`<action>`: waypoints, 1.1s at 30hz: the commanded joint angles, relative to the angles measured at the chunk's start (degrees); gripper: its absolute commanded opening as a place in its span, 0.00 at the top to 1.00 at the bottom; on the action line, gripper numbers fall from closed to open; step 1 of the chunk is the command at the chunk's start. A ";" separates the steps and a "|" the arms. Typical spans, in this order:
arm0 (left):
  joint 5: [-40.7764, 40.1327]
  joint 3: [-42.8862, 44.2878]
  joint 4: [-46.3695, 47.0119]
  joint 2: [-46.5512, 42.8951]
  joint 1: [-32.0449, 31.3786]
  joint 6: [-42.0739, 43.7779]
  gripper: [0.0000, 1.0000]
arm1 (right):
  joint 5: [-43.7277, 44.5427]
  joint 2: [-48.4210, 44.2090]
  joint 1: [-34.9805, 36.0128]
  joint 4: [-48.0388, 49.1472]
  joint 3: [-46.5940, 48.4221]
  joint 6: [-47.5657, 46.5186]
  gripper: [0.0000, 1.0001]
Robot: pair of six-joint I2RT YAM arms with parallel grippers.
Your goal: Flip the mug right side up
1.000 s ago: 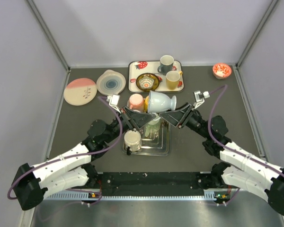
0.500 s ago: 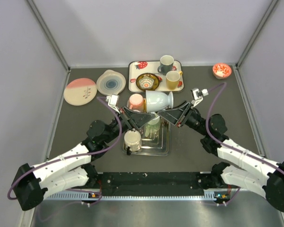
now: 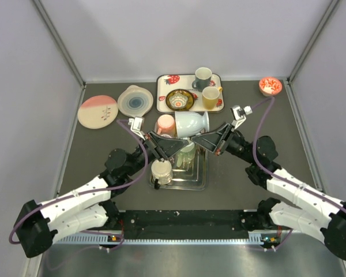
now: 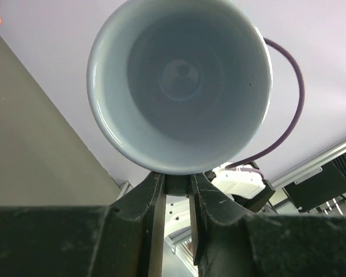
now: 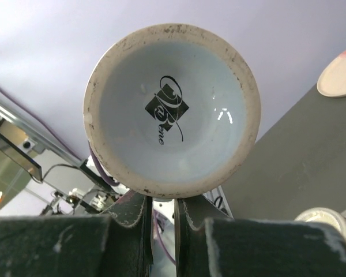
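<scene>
A pale blue mug lies on its side in the air between my two grippers, above the metal tray. Its mouth points left, its foot right. My left gripper is shut on the mug's handle. In the left wrist view I look straight into the mug, with the left gripper pinching the handle. My right gripper is shut at the handle. The right wrist view shows the mug's base with a black logo, above the right gripper.
On the metal tray stand a beige cup and a pale green mug. A pink cup sits beside the mug. Behind, a strawberry tray carries a grey mug, a yellow mug and a bowl. Two plates lie at the left, a red bowl at the back right.
The right gripper's jaws have closed at the mug's handle. The mug and both grippers have shifted slightly left and away; the left jaws have opened slightly.
</scene>
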 commanded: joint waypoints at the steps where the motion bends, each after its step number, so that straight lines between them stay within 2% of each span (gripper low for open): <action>1: 4.01 -1.39 -3.52 -1.78 -2.01 1.10 0.70 | -1.51 -4.28 0.57 -2.70 3.58 -6.99 1.00; 8: -4.17 -4.03 -6.24 -7.31 -1.92 2.68 0.54 | -1.86 -7.89 0.48 -6.75 3.23 -8.40 1.00; 12: -6.45 -3.86 -11.32 -10.13 -1.92 4.43 0.49 | -1.16 -10.53 0.57 -11.83 4.19 -10.85 1.00; 15: -9.69 -3.15 -17.38 -14.43 -1.92 7.59 0.47 | 0.85 -14.03 0.48 -26.58 7.97 -18.22 1.00; 16: -12.15 -2.54 -23.15 -17.05 -1.92 8.47 0.47 | 2.60 -14.83 0.57 -36.10 9.20 -22.86 1.00; 18: -15.41 -1.66 -28.80 -19.70 -1.92 12.07 0.46 | 4.89 -16.32 0.74 -44.94 13.59 -27.71 1.00; 19: -19.34 -0.61 -35.44 -21.97 -1.92 12.95 0.45 | 7.08 -16.86 1.01 -52.81 14.73 -31.30 1.00; 21: -22.53 0.45 -40.67 -23.83 -1.92 16.55 0.45 | 9.11 -17.56 1.45 -59.27 17.72 -34.32 1.00; 22: -26.63 1.58 -45.74 -25.50 -1.92 17.61 0.45 | 11.47 -17.82 1.54 -64.36 18.52 -36.77 1.00; 29: -42.64 6.33 -61.32 -28.68 -1.92 20.87 0.44 | 26.16 -14.41 6.27 -81.44 20.99 -44.70 1.00; 33: -47.59 8.71 -66.88 -27.10 -1.83 20.87 0.44 | 32.06 -10.28 10.66 -83.39 19.49 -45.58 1.00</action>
